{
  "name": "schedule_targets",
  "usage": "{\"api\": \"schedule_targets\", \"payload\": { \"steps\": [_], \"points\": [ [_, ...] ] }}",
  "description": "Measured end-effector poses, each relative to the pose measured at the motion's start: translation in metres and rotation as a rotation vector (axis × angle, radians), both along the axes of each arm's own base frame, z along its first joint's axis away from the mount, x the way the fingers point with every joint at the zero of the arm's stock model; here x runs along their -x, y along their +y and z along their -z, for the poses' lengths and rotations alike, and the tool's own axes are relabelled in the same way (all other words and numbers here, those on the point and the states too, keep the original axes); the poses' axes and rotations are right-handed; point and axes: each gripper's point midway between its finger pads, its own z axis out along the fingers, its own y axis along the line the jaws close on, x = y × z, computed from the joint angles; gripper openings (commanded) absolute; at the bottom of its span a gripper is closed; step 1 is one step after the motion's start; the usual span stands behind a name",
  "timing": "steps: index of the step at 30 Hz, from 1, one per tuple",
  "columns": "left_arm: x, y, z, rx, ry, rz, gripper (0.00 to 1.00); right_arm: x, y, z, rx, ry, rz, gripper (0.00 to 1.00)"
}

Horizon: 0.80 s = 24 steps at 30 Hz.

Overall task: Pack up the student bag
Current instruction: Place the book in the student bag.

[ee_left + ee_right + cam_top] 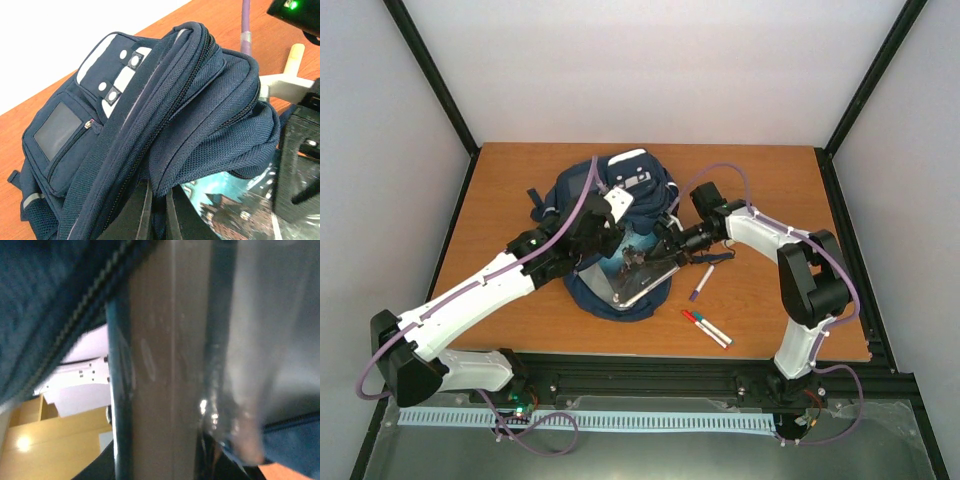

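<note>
The student bag (582, 190) lies in the middle of the table (770, 190), its top end and open mouth turned towards the near edge where the arms are bolted. The left gripper (603, 232) reaches in from the near left. Its fingers are pinched together on a fold of navy fabric at the upper lip of the mouth. In the left wrist view that lip is lifted, with a dark gap under it.

The right gripper (658, 250) comes in from the right, just beside the mouth. It looks clamped on the far right edge of a glossy book (645, 283) with a teal picture cover. The right wrist view is too close and blurred to show the fingers themselves, only the book's edge running straight up the frame beside a zipper line.

The book's position against the opening is what matters here. It is tilted at the near right side of the mouth, and its long edge runs from near left to far right. The gap under the raised lip lies to the far left of the right gripper. I judge the next move to be a slide that way, leading with the book's left end and keeping it low enough to pass under the held lip.

A purple marker (701, 283) and two more pens (706, 328) lie on the table to the near right, nearer the right arm.
</note>
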Motion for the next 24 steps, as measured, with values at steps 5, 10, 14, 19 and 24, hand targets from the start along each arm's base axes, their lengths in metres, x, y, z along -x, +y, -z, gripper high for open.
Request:
{"api": "schedule_targets", "payload": {
  "steps": [5, 10, 14, 19, 24],
  "points": [
    [-0.001, -0.001, 0.001, 0.009, 0.001, 0.004, 0.01, -0.02, 0.007, 0.007, 0.03, -0.012, 0.057, 0.03],
    [-0.002, 0.0, 0.002, 0.015, 0.003, 0.004, 0.01, -0.032, 0.017, 0.034, 0.047, 0.013, 0.059, 0.03],
    [-0.002, 0.0, 0.006, 0.014, 0.013, 0.008, 0.01, -0.036, 0.023, 0.051, 0.038, 0.015, 0.048, 0.08],
    [-0.003, 0.0, 0.006, 0.018, 0.011, 0.007, 0.01, -0.044, 0.027, 0.053, 0.03, -0.028, 0.064, 0.31],
    [-0.002, 0.0, 0.008, 0.019, 0.015, 0.011, 0.01, -0.042, 0.025, 0.069, 0.074, -0.08, 0.088, 0.46]
  ]
}}
